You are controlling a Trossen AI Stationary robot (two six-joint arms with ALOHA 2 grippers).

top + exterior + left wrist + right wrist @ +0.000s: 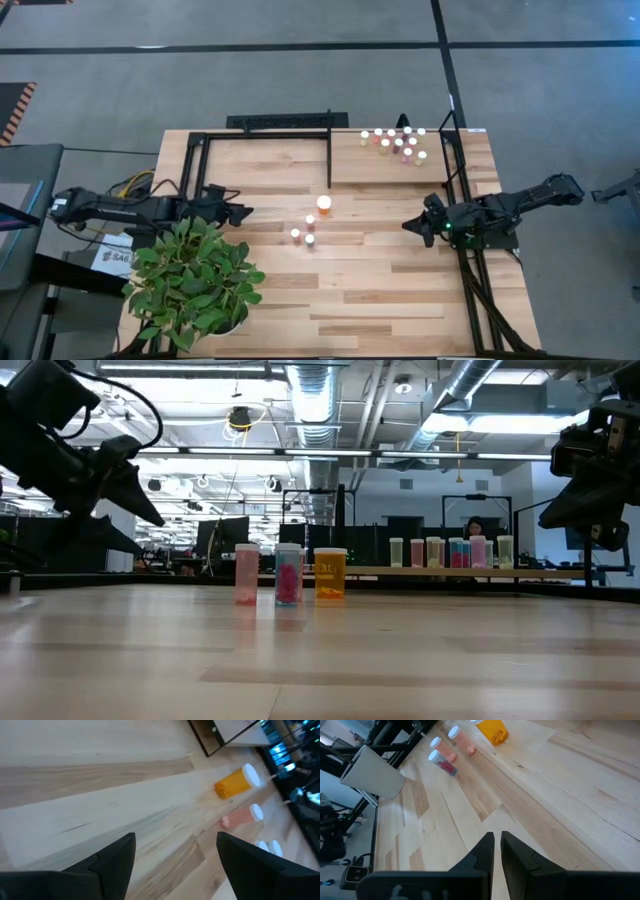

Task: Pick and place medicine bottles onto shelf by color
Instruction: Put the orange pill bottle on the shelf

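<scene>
Left tool (243,212) open, right tool (412,226) closed: mid-table orange bottle (324,206) looks light, rigid, slippery; best gripped mid-body.

We see a leafy potted plant (193,280) at the table's (380,300) near left corner.

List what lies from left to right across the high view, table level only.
Left end effector → potted plant → three small vials → larger orange bottle → cluster of vials on the shelf → right end effector.
</scene>
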